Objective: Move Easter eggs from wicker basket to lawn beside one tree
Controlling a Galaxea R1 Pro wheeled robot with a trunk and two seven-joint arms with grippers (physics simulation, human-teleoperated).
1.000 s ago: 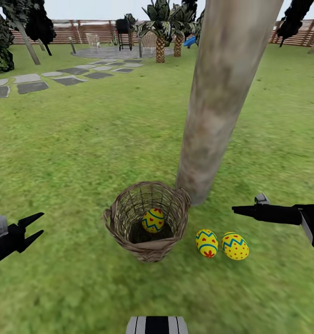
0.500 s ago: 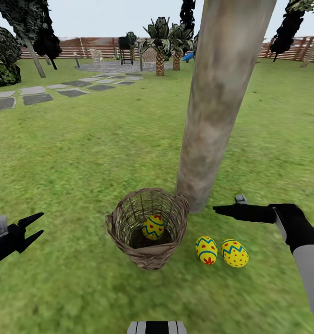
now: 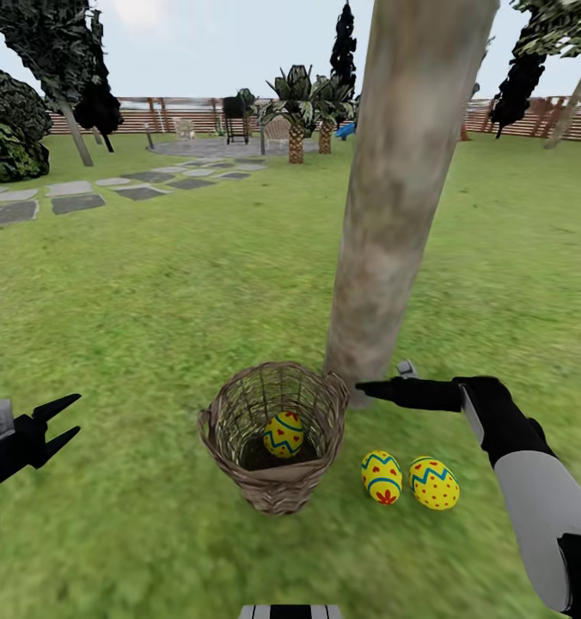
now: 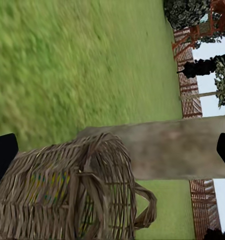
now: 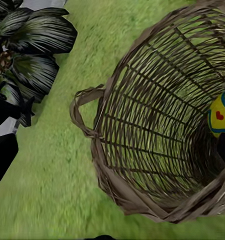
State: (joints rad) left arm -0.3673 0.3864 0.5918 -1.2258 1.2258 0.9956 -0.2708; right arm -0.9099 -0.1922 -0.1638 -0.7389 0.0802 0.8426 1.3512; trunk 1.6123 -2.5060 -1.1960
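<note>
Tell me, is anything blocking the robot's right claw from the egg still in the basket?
Only the wicker basket itself. The last egg sits low inside it, so the braided rim and lattice wall stand between it and the right gripper, which is beside the rim by the tree. The open top looks unblocked.

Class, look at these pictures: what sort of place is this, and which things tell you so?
Most likely a fenced garden or backyard: a wide green lawn, a brown slatted wooden fence along the back, and a thick pale tree trunk well away from grey stepping stones.
</note>
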